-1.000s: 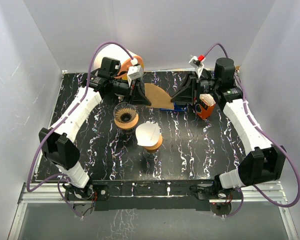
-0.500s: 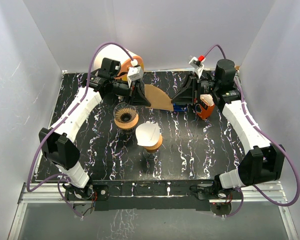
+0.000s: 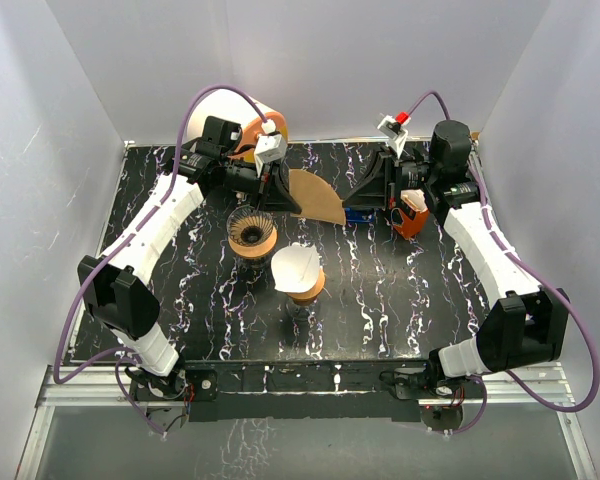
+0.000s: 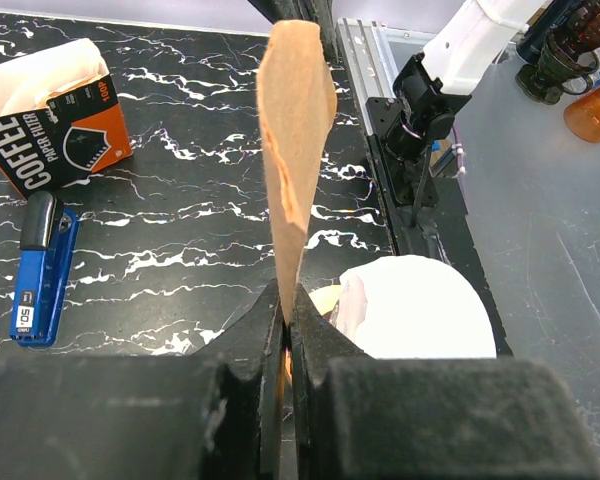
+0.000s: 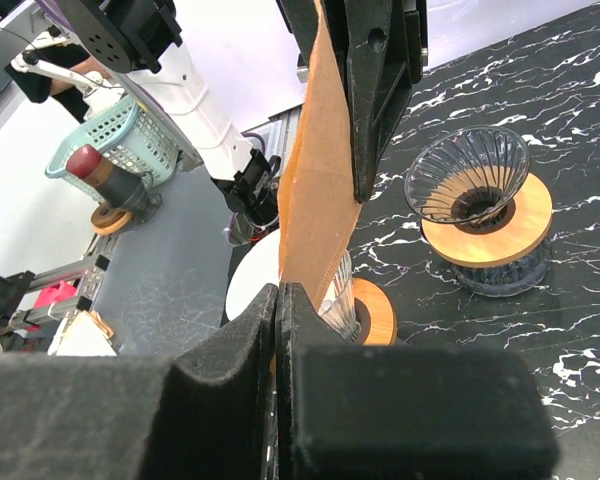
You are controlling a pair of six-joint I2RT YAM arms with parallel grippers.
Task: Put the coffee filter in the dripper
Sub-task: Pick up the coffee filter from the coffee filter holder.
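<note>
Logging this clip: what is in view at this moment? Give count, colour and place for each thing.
brown coffee filter: one, brown, held between both grippers, far middle of the table
empty dripper: one, clear glass on a wooden ring, left of centre
second dripper: one, wooden ring, white paper filter inside, centre
coffee filter box: one, orange and black, far right
blue tool: one, blue and black, lying flat beside the box
round object: one, white and orange, behind the left arm; what it is cannot be told
table: one, black with white veins
left gripper: one, black, shut on the filter
right gripper: one, black, shut on the filter
</note>
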